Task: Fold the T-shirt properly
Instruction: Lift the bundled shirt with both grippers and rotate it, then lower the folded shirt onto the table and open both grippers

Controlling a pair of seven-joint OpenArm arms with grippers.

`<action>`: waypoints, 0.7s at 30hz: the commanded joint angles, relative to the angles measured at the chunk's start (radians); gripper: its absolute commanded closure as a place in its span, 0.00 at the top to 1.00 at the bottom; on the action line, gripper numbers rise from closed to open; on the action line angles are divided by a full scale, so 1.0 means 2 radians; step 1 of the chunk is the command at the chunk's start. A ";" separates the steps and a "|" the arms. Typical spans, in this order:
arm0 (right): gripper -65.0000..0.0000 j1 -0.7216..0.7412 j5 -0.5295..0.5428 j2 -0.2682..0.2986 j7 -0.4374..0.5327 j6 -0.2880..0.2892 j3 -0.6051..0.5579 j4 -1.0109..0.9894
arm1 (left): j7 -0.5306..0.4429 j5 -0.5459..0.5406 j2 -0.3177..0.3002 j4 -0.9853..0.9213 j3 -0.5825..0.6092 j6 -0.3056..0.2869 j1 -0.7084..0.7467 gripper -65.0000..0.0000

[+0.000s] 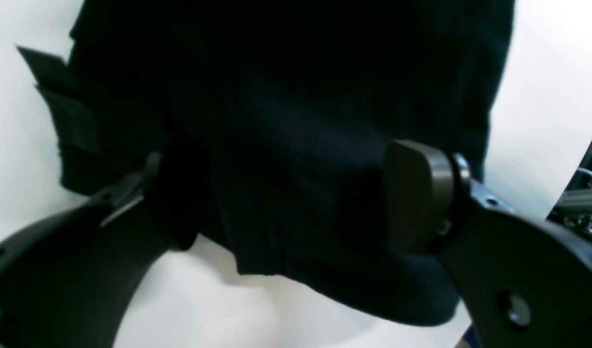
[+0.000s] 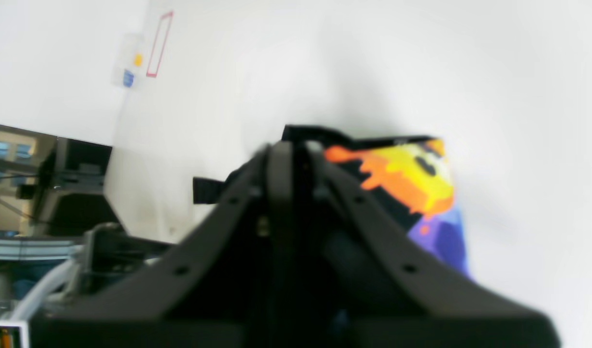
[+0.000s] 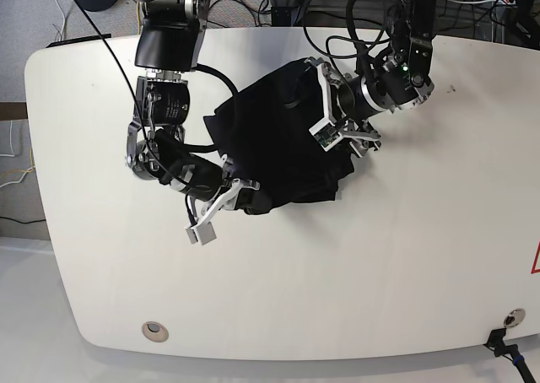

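Right arm sits on the left of the base view, elbow bent, forearm angled down toward the shirt's lower-left corner. Right end effector [image 3: 240, 196] is at that corner; in the right wrist view its fingers [image 2: 281, 164] converge to a near-closed tip with black cloth at it, so it looks pinched on the T-shirt [image 3: 278, 138], though that view is blurred and the contact point is hidden behind the fingers. T-shirt lies bunched mid-table, toward the far edge, long axis running diagonally from lower left to upper right in the base view. Orange/yellow/purple print [image 2: 411, 179] shows only in the right wrist view; from the base view the cloth reads plain black and folds are hard to separate. White table [image 3: 380, 299] carries everything. Left arm comes in from the top right, wrist bent down over the shirt's right edge. Left end effector [image 1: 296, 203] is spread wide, one finger each side of a hanging fold of black cloth, the right pad [image 1: 416, 193] against the fabric; left finger is dark and mostly lost against the shirt.
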 commanded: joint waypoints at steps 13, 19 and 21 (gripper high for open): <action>0.00 0.005 0.011 0.074 0.154 0.017 -0.059 -0.173 | -0.054 -0.004 -0.047 -0.162 -0.007 -0.001 -0.100 0.79; 0.00 -0.068 0.014 0.077 0.154 0.015 -0.047 -0.079 | -0.081 -0.004 -0.057 -0.255 0.002 -0.001 -0.172 0.79; 0.00 -0.099 0.014 0.064 0.152 0.014 -0.046 -0.041 | -0.087 -0.004 -0.057 -0.288 0.005 -0.001 -0.197 0.79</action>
